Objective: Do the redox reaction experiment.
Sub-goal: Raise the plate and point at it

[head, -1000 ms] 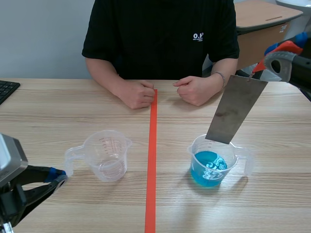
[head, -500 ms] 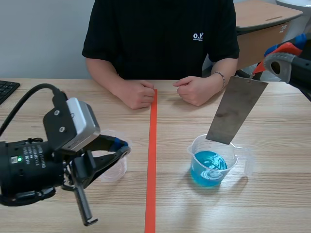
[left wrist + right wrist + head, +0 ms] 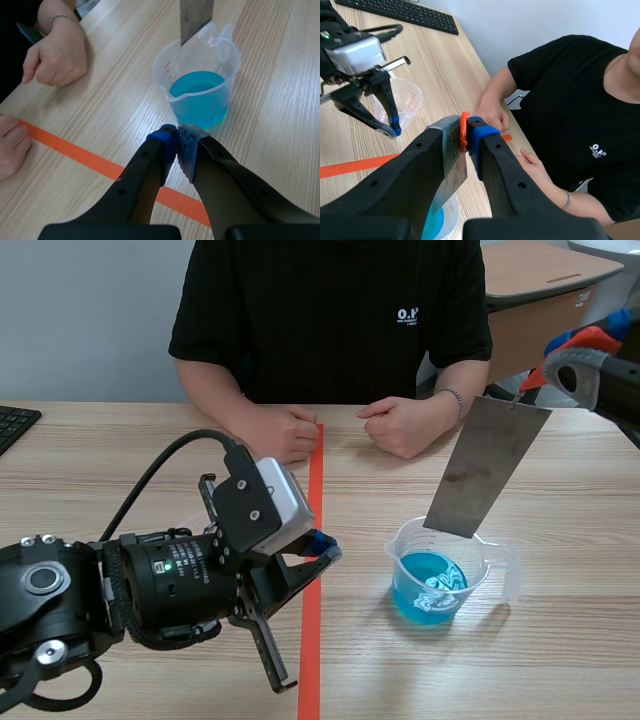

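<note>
A clear beaker of blue liquid (image 3: 432,580) stands right of the orange tape line. My right gripper (image 3: 540,375) is shut on a red clip holding a grey metal plate (image 3: 485,465), which hangs tilted with its lower edge at the beaker's rim, above the liquid. In the right wrist view the clip (image 3: 451,162) is pinched between my right gripper (image 3: 466,131) fingers. My left gripper (image 3: 322,546) is shut on nothing over the tape line, just short of the blue beaker (image 3: 197,92); its pads meet at my left gripper (image 3: 176,145). The empty beaker (image 3: 402,97) lies behind my left arm.
A person sits across the table with both fists (image 3: 282,432) (image 3: 400,425) resting by the tape line. A black keyboard (image 3: 12,425) lies at the far left edge. My left arm's bulky body fills the table's front left.
My left arm has swung in from the lower left toward the tape line and now covers the empty beaker. The right arm and the plate have stayed still.
</note>
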Robot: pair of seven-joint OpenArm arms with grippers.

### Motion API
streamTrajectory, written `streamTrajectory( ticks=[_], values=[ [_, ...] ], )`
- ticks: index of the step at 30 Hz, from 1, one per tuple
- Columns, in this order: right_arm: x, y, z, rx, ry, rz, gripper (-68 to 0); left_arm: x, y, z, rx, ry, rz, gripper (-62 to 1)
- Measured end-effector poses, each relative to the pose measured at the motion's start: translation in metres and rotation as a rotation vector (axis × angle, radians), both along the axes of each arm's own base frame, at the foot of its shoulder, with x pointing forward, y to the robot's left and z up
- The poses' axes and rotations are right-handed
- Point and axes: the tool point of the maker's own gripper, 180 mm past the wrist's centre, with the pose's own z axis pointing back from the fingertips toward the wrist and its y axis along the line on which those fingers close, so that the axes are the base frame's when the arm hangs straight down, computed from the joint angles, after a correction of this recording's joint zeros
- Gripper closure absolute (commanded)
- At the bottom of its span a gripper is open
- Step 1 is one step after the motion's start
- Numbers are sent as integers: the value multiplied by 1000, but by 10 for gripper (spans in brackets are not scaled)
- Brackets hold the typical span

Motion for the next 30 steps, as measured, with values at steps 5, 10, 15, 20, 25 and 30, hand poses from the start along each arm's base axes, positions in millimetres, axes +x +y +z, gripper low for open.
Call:
streamTrajectory(
  ticks=[5,10,15,20,25,30],
  values=[
    [0,0,0,0,0,0,-15,14,-8,3,-22,-12,17,-41],
    [0,0,0,0,0,0,-15,23,-16,2,-27,-18,22,-41],
    [0,0,0,-1,0,0,-15,25,-27,-7,-12,-11,4,-41],
    [0,0,0,0,0,0,-15,30,-36,-7,-30,-3,13,-41],
    [0,0,0,0,0,0,-15,38,-40,-3,-36,-15,18,-41],
    [0,0,0,-1,0,0,-15,46,-41,-3,-34,-21,26,-41]
  ],
)
